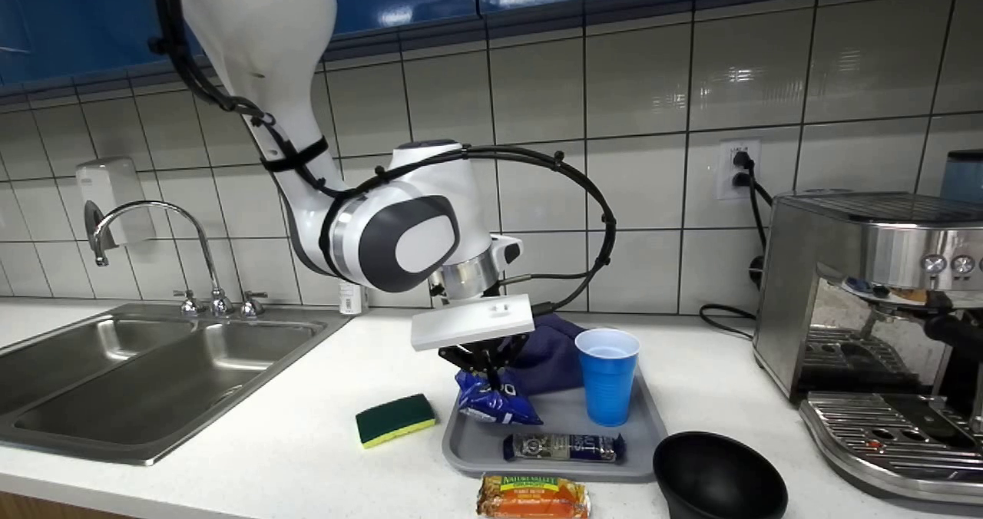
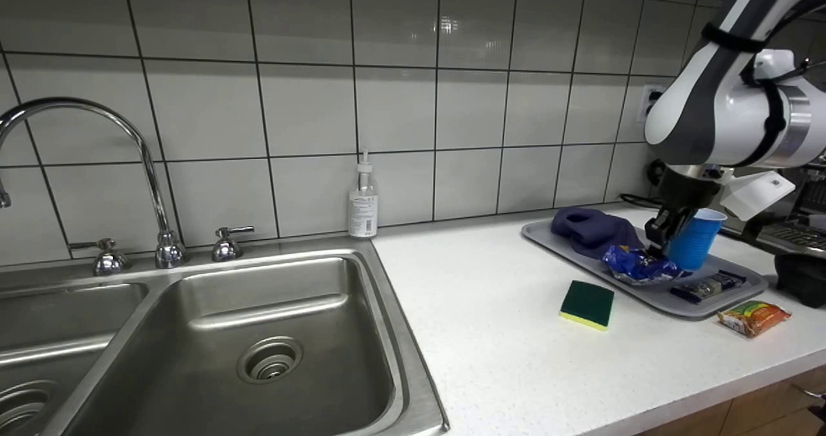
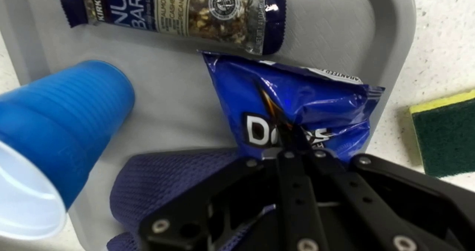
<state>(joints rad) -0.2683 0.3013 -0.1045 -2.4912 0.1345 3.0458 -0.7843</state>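
My gripper (image 3: pixel 292 130) is shut on the middle of a shiny blue chip bag (image 3: pixel 319 91), whose foil creases run into the fingertips. Both exterior views show the bag (image 1: pixel 498 405) at the left part of a grey tray (image 1: pixel 557 413); whether its underside touches the tray is hard to tell. Behind the fingers lies a crumpled purple cloth (image 3: pixel 170 184), partly hidden by the gripper. A blue cup (image 3: pixel 70 110) with a white inside stands on the tray to the bag's right in an exterior view (image 1: pixel 607 385). Along the tray's front lies a wrapped nut bar (image 1: pixel 564 447).
A green and yellow sponge (image 1: pixel 395 419) lies left of the tray. In front are an orange granola bar packet (image 1: pixel 534 496) and a black bowl (image 1: pixel 718 473). A coffee machine (image 1: pixel 814 273) stands right, a double sink (image 2: pixel 258 333) left, with a soap bottle (image 2: pixel 363 207) behind.
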